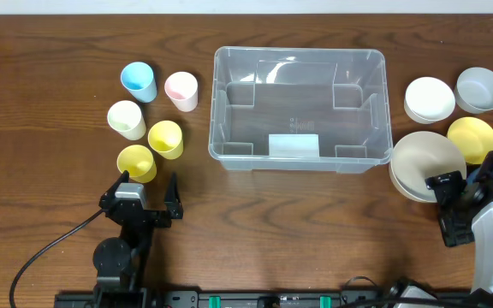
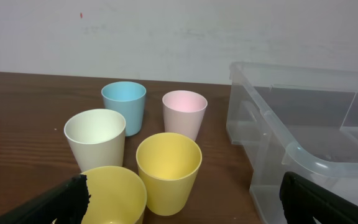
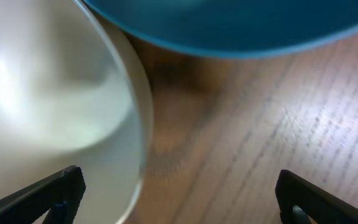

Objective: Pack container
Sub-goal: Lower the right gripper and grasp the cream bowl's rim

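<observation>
The container (image 1: pixel 301 55) is a clear plastic bin with a white label on its base, standing empty at the table's centre; it also shows at the right of the left wrist view (image 2: pixel 272 124). My left gripper (image 1: pixel 146 193) is open and empty just in front of the nearest yellow cup (image 1: pixel 136 162); in the left wrist view (image 2: pixel 185 208) that cup (image 2: pixel 114 193) lies between the fingers. My right gripper (image 1: pixel 467 176) is open and empty, low over the right rim of a large beige bowl (image 1: pixel 422 162). In the right wrist view (image 3: pixel 179 199) that bowl (image 3: pixel 48 99) fills the left.
Left of the bin stand a second yellow cup (image 1: pixel 165 138), a cream cup (image 1: pixel 127 119), a blue cup (image 1: pixel 138 81) and a pink cup (image 1: pixel 181 90). At the right are a white bowl (image 1: pixel 429 99), a grey bowl (image 1: pixel 480 89), a yellow bowl (image 1: pixel 472 137) and a blue bowl (image 3: pixel 229 25).
</observation>
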Controlling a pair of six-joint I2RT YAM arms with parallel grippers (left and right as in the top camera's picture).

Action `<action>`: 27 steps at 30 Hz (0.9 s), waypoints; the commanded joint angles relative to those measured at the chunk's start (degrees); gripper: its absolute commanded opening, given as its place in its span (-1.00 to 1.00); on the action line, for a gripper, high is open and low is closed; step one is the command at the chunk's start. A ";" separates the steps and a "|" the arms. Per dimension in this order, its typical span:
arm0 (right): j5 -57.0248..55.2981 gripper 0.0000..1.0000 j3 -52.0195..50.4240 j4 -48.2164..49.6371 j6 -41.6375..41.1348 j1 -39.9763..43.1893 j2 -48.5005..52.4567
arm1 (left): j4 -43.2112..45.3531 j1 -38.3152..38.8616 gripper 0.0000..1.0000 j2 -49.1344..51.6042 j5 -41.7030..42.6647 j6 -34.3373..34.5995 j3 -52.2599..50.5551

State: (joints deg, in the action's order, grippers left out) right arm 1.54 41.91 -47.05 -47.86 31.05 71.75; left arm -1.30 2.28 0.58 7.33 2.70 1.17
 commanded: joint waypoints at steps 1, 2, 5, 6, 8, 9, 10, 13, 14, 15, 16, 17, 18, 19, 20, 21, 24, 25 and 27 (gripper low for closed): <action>-0.44 0.98 -0.44 -0.24 -3.58 -0.37 0.94 | -1.99 -0.28 0.96 -0.35 1.05 -0.94 -0.94; -0.42 0.99 -0.48 -0.37 -4.11 -0.37 1.33 | -1.99 -0.28 0.96 -0.35 1.05 -0.94 -0.94; -0.42 0.98 -0.57 -0.31 -4.44 -0.37 2.99 | -1.99 -0.28 0.96 -0.35 1.05 -0.94 -0.94; -0.42 0.99 -0.57 -0.31 -4.42 -0.37 3.76 | -1.99 -0.28 0.96 -0.35 1.05 -0.94 -0.94; -0.42 0.99 -0.59 -0.31 -4.44 -0.37 5.14 | -1.99 -0.28 0.96 -0.35 1.05 -0.94 -0.94; -0.42 0.99 -0.59 -0.22 -4.44 -0.37 5.97 | -1.99 -0.28 0.96 -0.35 1.05 -0.94 -0.94; -0.42 0.99 -0.59 0.00 -4.46 -0.37 6.91 | -1.99 -0.28 0.96 -0.35 1.05 -0.94 -0.94; -0.39 0.94 -0.59 1.05 -4.42 -0.37 8.81 | -1.99 -0.28 0.96 -0.35 1.05 -0.94 -0.94; -0.39 0.89 -0.59 1.22 -4.42 -0.37 9.18 | -1.99 -0.28 0.96 -0.37 1.05 -0.94 -0.94; -0.39 0.87 -0.59 1.36 -4.44 -0.37 9.51 | -1.99 -0.28 0.96 -0.35 1.05 -0.94 -0.94; -0.22 0.86 -0.59 1.46 -4.42 -0.37 9.66 | -1.99 -0.28 0.96 -0.35 1.05 -0.94 -0.94; 0.00 0.81 -0.59 1.60 -4.44 -0.37 9.70 | -1.99 -0.28 0.96 -0.35 1.05 -0.94 -0.94; 0.02 0.76 -0.59 1.70 -4.44 -0.37 9.70 | -1.99 -0.28 0.96 -0.35 1.05 -0.94 -0.94; 0.24 0.70 -0.59 1.88 -4.44 -0.37 9.68 | -1.99 -0.28 0.96 -0.35 1.05 -0.94 -0.94; 0.35 0.63 -0.59 1.97 -4.44 -0.37 9.68 | -1.99 -0.28 0.96 -0.35 1.05 -0.94 -0.94; 0.42 0.55 -0.59 2.08 -4.44 -0.37 9.68 | -1.99 -0.28 0.96 -0.35 1.05 -0.94 -0.94; 0.42 0.36 -0.59 2.12 -4.42 -0.37 9.68 | -1.99 -0.28 0.96 -0.35 1.05 -0.94 -0.94; 0.39 0.26 -0.59 2.12 -4.42 -0.37 9.68 | -1.99 -0.28 0.96 -0.35 1.05 -0.94 -0.94; 0.37 0.16 -0.57 2.14 -4.24 -0.37 9.68 | -1.99 -0.28 0.96 -0.35 1.05 -0.94 -0.94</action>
State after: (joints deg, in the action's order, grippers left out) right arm 2.13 41.78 -44.95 -51.94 31.05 81.21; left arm -1.30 2.28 0.58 7.35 2.70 1.17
